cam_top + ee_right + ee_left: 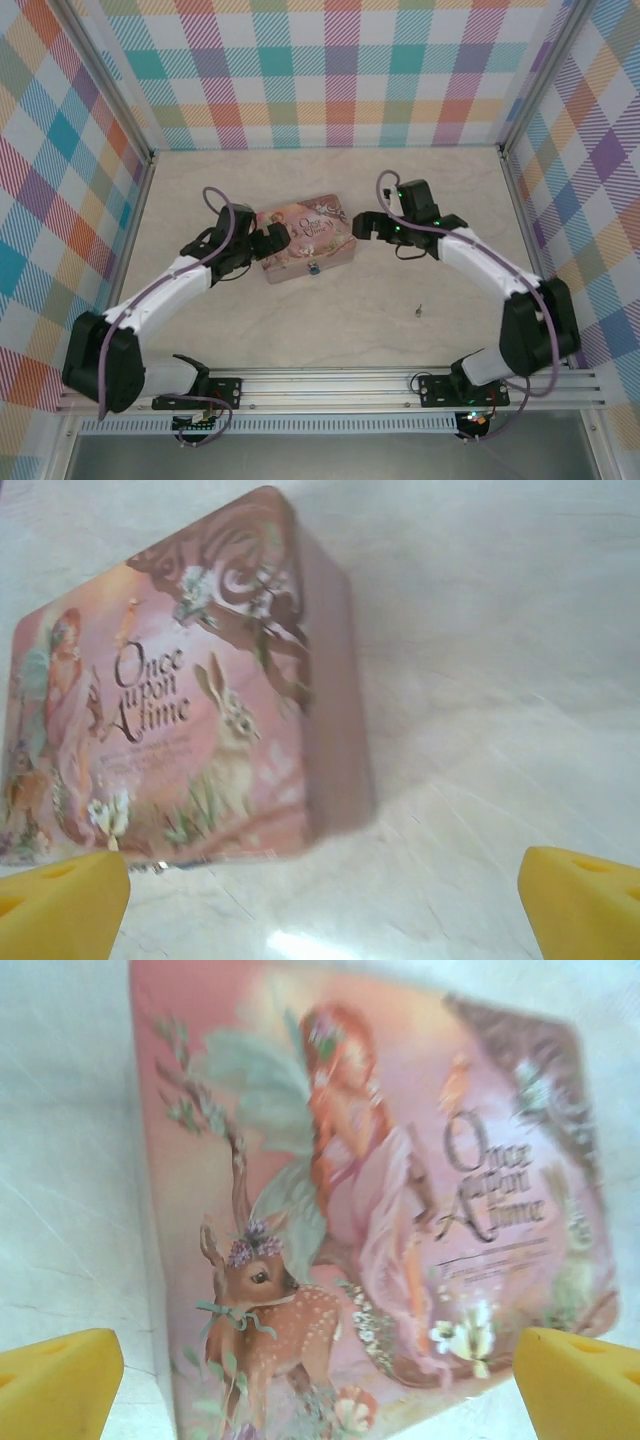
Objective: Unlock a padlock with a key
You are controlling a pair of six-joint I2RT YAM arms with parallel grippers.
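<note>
From above: pink tin [305,238] flat at mid-table, left gripper [272,242] just beside its left end, right gripper [362,228] just beside its right end, both spread wide and grasping nothing. At the tin's near wall, the padlock [314,269], a small blue speck. Well apart to the near right, the key [419,310], alone on the bare table [330,330]. Open tabletop on the far side up to the checked walls [330,70] and on the near side down to the rail [330,382]. From the left wrist: yellow fingers [55,1385] at both lower corners, released, with the lid between them and its left edge running down over pale table. Reads "Once upon A time" beside a fairy and a fawn; smaller lines below too blurred. From the right wrist: fingers [580,900] wide apart, tin at left with its right wall and rounded far corner showing, bare table all along the right. Same title, rabbit beside it.
</note>
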